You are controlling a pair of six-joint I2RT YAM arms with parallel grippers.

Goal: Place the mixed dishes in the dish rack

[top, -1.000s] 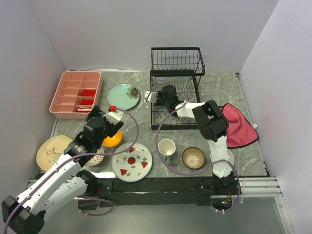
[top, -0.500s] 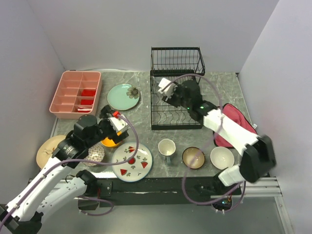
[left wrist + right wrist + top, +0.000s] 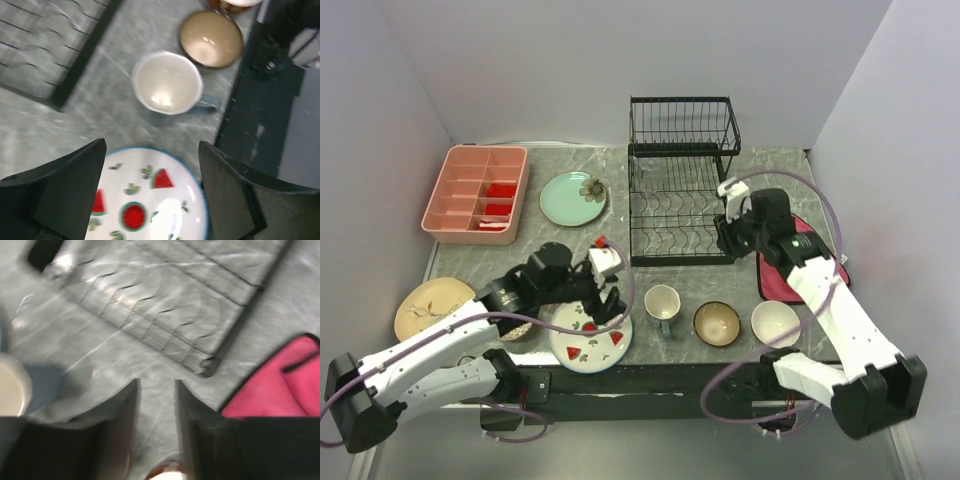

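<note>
**Dish rack (image 3: 680,260): one clear glass dish seen in it; loading apparently mostly still to do.**
Far left of rack: tan plate (image 3: 425,305). Left of rack: mint plate (image 3: 573,198). Front-left: left gripper (image 3: 605,300), fingers spread, empty, over watermelon plate (image 3: 580,345). In front: mug (image 3: 662,300), brown bowl (image 3: 717,322), white bowl (image 3: 775,322). At rack's right corner: right gripper (image 3: 156,385), fingers apart, holding nothing.

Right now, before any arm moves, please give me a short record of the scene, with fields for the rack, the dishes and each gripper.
dish rack: at the back, one clear glass dish visible in it
front row, left to right: watermelon plate, white mug, brown bowl, white bowl
mint plate: left of the rack, beside the pink tray
left gripper: open, empty, over the watermelon plate
right gripper: slightly open, empty, near the rack's front right corner
</note>
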